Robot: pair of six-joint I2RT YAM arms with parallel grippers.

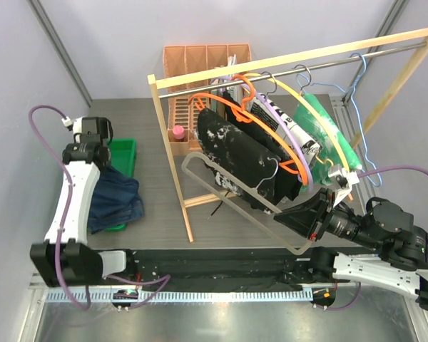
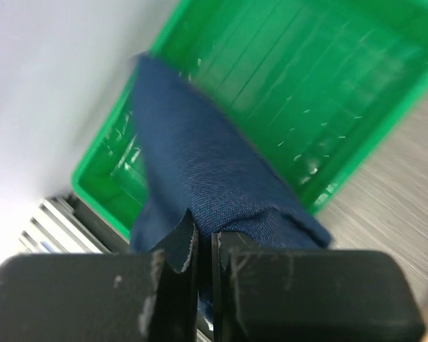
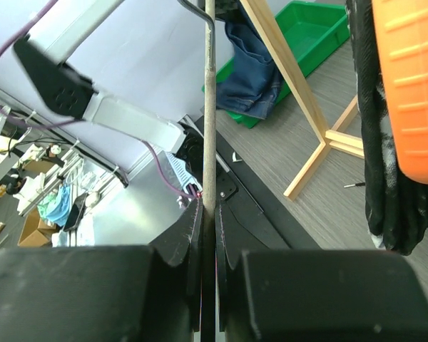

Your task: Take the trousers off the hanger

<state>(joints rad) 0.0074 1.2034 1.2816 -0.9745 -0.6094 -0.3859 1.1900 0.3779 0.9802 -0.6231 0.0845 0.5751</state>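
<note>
Two pairs: navy trousers [image 1: 118, 203], white-speckled black trousers [image 1: 232, 149]

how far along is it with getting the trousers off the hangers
Done: the plain navy blue cloth trousers are off the wooden rack, draped over the green plastic bin, the left gripper shut on them. In hand: the right gripper is shut on a thin grey hanger bar. Left: the black white-speckled trousers hang on the rack.

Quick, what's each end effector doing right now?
Left end effector: closed on the navy trousers.
Right end effector: closed on the bar of the grey hanger.
</note>
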